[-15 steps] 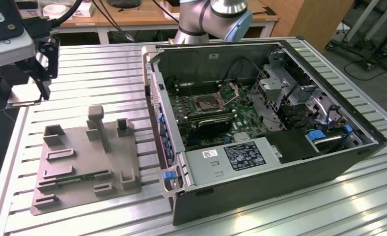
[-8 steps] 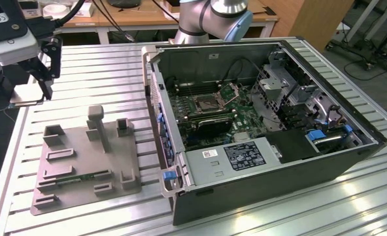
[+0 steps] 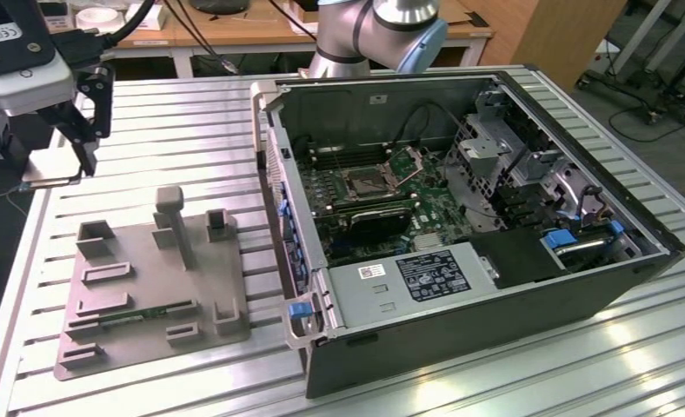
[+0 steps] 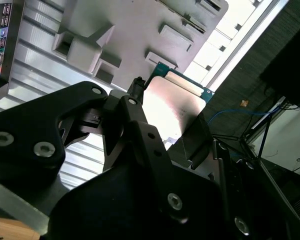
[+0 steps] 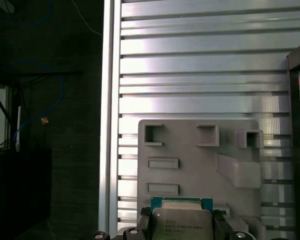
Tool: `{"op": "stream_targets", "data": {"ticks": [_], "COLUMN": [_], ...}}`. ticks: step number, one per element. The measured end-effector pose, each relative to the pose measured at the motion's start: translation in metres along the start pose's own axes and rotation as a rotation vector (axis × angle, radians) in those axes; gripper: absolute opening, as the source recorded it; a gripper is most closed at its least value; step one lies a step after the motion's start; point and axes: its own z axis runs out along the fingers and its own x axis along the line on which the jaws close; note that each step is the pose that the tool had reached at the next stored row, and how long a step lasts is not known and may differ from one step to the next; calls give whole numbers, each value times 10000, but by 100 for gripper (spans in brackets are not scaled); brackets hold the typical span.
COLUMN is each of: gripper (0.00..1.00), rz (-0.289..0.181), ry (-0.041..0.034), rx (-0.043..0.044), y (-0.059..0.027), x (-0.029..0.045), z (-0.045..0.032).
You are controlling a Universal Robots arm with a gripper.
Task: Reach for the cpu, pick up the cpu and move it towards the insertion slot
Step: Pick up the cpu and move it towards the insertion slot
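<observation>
**Cpu in the grip and lifted; slot not yet reached**

In the exterior view the gripper [image 3: 55, 169] hangs at ten o'clock, above the table's [image 3: 180, 130] edge. Its fingers [image 4: 137, 112] are clamped on opposite edges of the cpu [image 3: 50, 181], which lies flat between them, clear of the grey tray [image 3: 134, 252] at seven o'clock. Both wrist views show the chip in the grip with the tray beneath it.

Reaching and picking up look done. The carry is left: the slot [image 3: 366, 184], with its bracket raised, sits inside the open case [image 3: 459, 347], well apart from the gripper at about three o'clock from it.

Count: one cpu, one gripper, one slot, one tray, one case, and one green memory strip [image 3: 145, 314] lying in the tray.
</observation>
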Motion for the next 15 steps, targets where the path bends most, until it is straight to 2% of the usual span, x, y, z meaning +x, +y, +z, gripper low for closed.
{"op": "stream_targets", "data": {"ticks": [15], "gripper": [55], "rz": [0], "ry": [1], "rx": [-2], "y": [0], "x": [-60], "z": [-2]}}
